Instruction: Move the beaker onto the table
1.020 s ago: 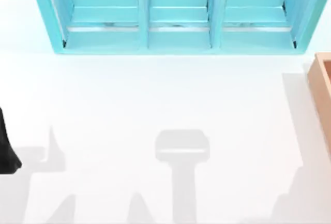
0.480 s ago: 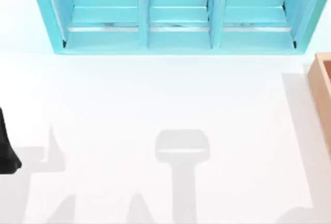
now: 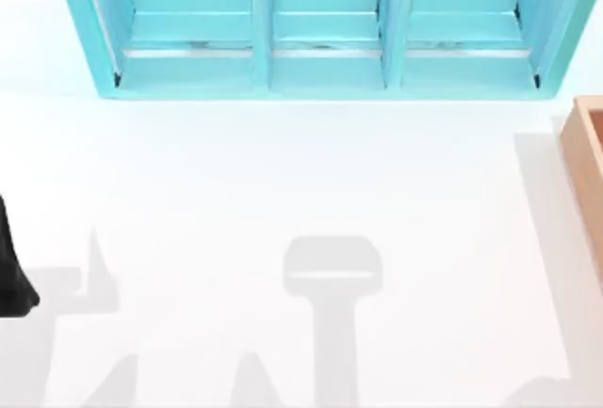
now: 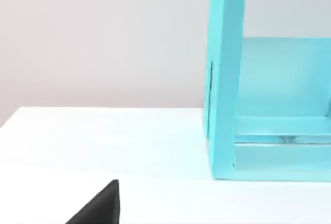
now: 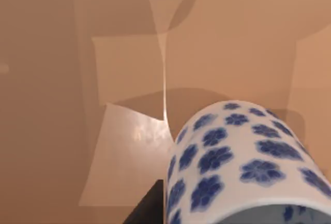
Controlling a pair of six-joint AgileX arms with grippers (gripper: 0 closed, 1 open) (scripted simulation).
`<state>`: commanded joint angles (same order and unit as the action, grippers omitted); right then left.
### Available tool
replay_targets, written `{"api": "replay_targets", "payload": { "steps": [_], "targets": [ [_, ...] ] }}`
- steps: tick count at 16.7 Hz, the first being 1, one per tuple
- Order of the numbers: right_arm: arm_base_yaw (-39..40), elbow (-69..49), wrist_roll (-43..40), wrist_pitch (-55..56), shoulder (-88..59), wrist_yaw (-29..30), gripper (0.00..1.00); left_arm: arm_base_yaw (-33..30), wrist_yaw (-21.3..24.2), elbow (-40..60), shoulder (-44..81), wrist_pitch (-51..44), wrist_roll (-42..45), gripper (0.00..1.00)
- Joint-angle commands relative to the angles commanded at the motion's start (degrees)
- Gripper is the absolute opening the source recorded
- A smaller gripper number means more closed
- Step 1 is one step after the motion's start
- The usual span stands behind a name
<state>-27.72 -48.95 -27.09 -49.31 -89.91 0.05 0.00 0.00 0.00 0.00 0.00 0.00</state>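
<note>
The beaker [image 5: 243,167] is white with dark blue flower spots and looms close in the right wrist view. It is over the tan wooden floor [image 5: 103,79] of a box. A black part of my right gripper [image 5: 150,209] shows right beside the beaker's side. The table [image 3: 283,172] is a wide white surface. My left arm [image 3: 11,271] is parked at the table's left edge. A black tip of my left gripper [image 4: 101,207] hangs over the table near the shelf's end.
A turquoise three-bay shelf unit [image 3: 320,31] stands along the back of the table, and its end wall [image 4: 225,79] is near my left arm. The tan wooden box [image 3: 586,172] sits at the right edge. Grey shadows lie across the front of the table.
The grey shadow at the table's front right corner has shrunk toward the right edge. The left arm has not moved.
</note>
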Motion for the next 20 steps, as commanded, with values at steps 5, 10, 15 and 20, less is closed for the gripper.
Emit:
{"api": "replay_targets", "payload": {
  "steps": [5,10,15,20],
  "targets": [
    [0.0,0.0,0.0,0.0,0.0,0.0,0.17,0.0,0.0,0.0,0.0,0.0,0.0,1.0],
    [0.0,0.0,0.0,0.0,0.0,0.0,0.0,0.0,0.0,0.0,0.0,0.0,0.0,1.0],
    [0.0,0.0,0.0,0.0,0.0,0.0,0.0,0.0,0.0,0.0,0.0,0.0,0.0,1.0],
    [4.1,-2.9,4.0,-4.2,1.9,0.0,0.0,0.0,0.0,0.0,0.0,0.0,0.0,1.0]
  ]
}}
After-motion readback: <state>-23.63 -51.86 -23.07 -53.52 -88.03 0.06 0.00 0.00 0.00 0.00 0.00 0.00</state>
